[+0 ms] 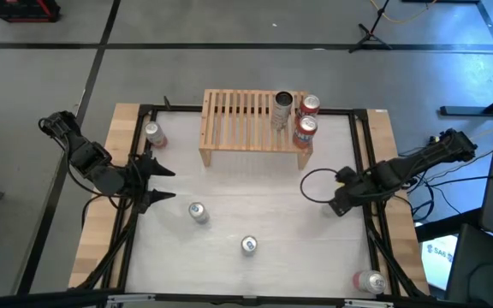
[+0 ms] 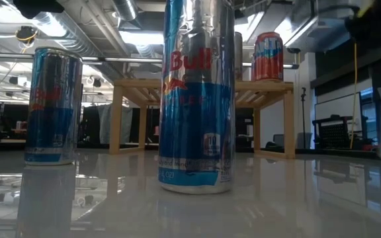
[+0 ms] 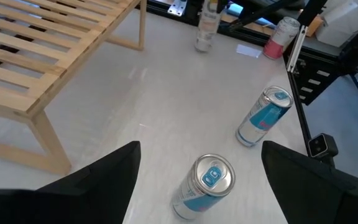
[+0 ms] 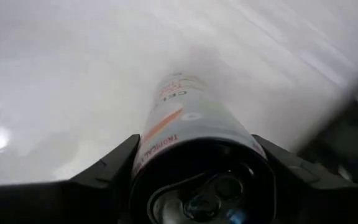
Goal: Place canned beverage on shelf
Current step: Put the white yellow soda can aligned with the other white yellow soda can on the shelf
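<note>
Right gripper [image 1: 339,205]: at the right side of the counter [image 1: 255,201], its fingers [image 4: 114,163] closed around a white can [image 4: 194,140] with an orange stripe; the wrist view shows the can's top wedged between the 2 fingers, held just off the counter.
Left gripper [image 1: 157,181]: waiting at the left edge of the counter, fingers [image 3: 104,171] spread wide and holding nothing, pointed toward the middle cans.
Shelf [image 1: 246,120]: at the back of the counter, slatted top facing up, legs on the surface.
Already on the shelf: a silver can [image 1: 282,109] and 2 red cans [image 1: 307,105] [image 1: 305,130], all crowded at its right end, so the left slats lie free for more.
Loose cans: 2 blue-and-silver ones upright mid-counter [image 1: 198,212] [image 1: 248,245], 1 more [image 1: 153,133] left of the shelf, a pinkish one [image 1: 370,281] at the near right corner.
Step in hand, as I judge it: the right arm has its can gripped and is already moving it.
Next move: let go of it, then reach toward the middle of the counter.
Risk: knocking the red cans standing on that end.
</note>
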Available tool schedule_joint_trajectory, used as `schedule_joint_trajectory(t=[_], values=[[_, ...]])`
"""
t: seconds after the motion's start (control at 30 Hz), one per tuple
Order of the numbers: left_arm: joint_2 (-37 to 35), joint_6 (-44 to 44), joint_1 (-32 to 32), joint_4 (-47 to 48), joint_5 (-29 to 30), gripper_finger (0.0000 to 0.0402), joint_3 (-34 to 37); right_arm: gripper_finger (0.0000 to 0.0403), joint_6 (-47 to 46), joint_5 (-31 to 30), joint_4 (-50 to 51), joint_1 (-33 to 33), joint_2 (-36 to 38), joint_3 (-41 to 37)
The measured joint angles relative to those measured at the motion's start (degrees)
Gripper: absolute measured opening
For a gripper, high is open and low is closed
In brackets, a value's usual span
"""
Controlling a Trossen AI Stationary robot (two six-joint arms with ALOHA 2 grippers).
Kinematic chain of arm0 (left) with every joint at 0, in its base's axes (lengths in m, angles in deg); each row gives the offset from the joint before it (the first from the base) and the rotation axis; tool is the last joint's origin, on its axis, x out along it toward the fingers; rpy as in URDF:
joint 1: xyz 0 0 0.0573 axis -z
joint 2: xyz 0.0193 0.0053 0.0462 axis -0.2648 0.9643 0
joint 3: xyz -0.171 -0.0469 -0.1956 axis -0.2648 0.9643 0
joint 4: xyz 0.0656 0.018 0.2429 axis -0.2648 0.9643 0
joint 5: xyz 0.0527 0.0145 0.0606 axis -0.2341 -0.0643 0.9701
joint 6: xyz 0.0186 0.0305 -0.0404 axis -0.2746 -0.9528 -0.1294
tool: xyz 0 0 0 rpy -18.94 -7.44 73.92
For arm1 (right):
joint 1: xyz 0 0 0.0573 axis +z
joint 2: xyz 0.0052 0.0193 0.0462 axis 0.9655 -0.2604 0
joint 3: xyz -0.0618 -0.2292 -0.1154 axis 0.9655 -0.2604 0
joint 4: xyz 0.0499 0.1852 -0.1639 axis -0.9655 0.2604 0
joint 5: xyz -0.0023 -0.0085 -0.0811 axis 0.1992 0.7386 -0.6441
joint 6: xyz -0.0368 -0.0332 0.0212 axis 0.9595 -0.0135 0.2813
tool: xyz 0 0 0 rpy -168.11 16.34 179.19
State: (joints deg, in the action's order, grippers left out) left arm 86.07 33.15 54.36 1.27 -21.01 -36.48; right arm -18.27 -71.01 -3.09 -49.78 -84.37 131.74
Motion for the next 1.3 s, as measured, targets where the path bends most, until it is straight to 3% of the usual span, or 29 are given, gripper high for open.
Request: schedule_joint_trajectory(t=[0.2,0.4,0.6,0.93,1.1,1.3], values=[[-0.01,0.02,0.02,-0.82,-0.21,0.0324,-0.01,0.0231,14.45,-0.87,-17.51,-0.02,-1.39,0.34],[-0.01,0.28,0.02,-0.92,-0.24,0.0324,0.0,0.0231,26.84,-5.13,-28.04,-0.02,-8.04,2.47],[-0.01,1.68,0.02,-0.92,-0.24,0.0324,0.01,0.0231,43.3,-7.14,-23.75,-0.92,-18.6,12.17],[0.01,1.9,0.0,-0.95,-0.24,0.0324,0.01,0.0231,69.12,1.16,-11.77,-6.98,-37.78,29.37],[0.01,1.84,0.0,-0.92,-0.24,0.0324,0.01,0.0231,76.61,1.12,-6.75,-8.44,-44.33,36.84],[0.01,1.79,0.0,-0.83,-0.24,0.0324,0.01,0.0231,78.72,0.19,-4.18,-9.09,-48.18,42.0]])
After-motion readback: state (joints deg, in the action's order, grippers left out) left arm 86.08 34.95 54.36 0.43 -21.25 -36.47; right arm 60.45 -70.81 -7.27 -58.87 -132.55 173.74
